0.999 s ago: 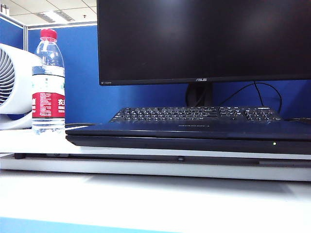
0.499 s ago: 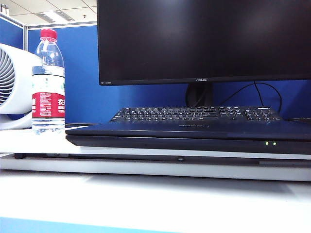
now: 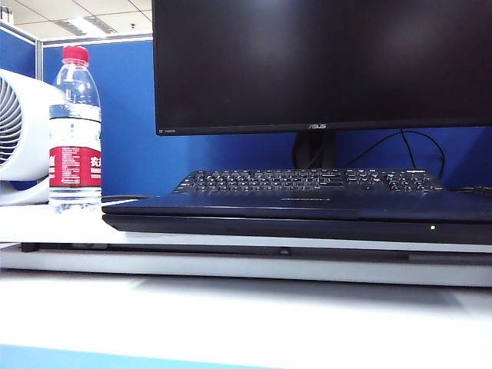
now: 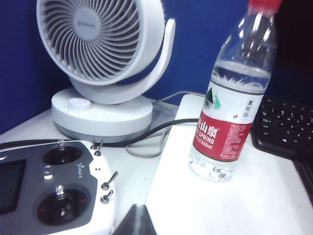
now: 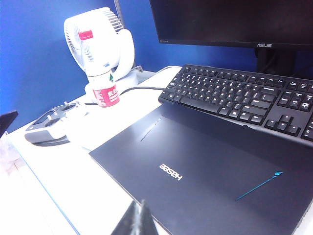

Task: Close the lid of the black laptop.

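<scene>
Already shut, the black laptop [image 5: 210, 181] lies flat on the white desk [image 3: 231, 315], its lid [image 5: 195, 166] folded down so the plain dark outer shell faces up, with a "Hasee" logo and two thin blue accent lines on it. In the exterior view the closed laptop [image 3: 300, 215] appears as a low dark slab with one small green light on its front edge.

Only a dark tip of the right gripper [image 5: 134, 220] shows at the edge of the right wrist view, raised above the desk and just short of the laptop's near edge. Whether its fingers are apart or together cannot be told. Beyond the laptop from this gripper sits a separate black keyboard [image 5: 244, 98], and past that a large dark ASUS monitor [image 5: 234, 22] on its stand. Off to one side, farther from the gripper, are a water bottle [image 5: 103, 78] with a red cap and red label, a white desk fan [image 5: 105, 41] and a grey and white remote controller [image 5: 51, 122].

Likewise only a small dark tip of the left gripper [image 4: 139, 223] is visible in the left wrist view, so its state cannot be told. It hangs over the desk beside the remote controller [image 4: 54, 191], which has two joysticks and several small switches. Ahead of the gripper the water bottle [image 4: 232, 98] stands upright on a white raised board [image 4: 244, 200], and the white fan [image 4: 105, 63] stands beyond the controller, a black cable [image 4: 146, 134] running along its base.

Neither gripper appears in the exterior view.
</scene>
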You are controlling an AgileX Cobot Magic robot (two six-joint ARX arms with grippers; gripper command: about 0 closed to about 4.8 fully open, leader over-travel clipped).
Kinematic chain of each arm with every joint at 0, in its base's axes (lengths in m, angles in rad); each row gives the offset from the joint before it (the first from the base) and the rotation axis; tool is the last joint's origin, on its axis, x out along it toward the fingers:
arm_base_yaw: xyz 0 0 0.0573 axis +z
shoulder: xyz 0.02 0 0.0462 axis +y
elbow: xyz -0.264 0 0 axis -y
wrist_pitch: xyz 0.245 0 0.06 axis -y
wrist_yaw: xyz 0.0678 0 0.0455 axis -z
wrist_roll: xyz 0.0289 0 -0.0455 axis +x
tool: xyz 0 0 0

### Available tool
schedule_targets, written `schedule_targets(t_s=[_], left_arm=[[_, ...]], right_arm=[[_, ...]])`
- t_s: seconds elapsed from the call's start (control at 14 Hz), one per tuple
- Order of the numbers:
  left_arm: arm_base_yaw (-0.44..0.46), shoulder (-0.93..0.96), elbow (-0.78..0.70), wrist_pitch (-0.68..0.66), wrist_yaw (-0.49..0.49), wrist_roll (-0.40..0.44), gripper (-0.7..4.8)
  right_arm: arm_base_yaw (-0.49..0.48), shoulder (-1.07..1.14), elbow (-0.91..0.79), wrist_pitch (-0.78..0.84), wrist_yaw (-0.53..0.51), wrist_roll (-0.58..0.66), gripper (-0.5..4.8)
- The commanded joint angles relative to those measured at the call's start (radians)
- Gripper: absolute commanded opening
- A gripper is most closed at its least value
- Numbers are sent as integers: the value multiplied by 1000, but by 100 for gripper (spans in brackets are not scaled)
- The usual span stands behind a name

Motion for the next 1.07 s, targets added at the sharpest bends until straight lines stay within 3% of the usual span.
schedule_targets(t_s=[0.07,0.57,1.07], left_arm=[[0,-2,0,12,-23,27,-5],[-68,-2,0,5,-15,38,-5],[-70,-2,0,10,-16,38,-5]], right_arm=[[0,1,3,14,1,4,-1],[0,1,3,14,1,4,-1],[0,1,3,14,1,4,-1]])
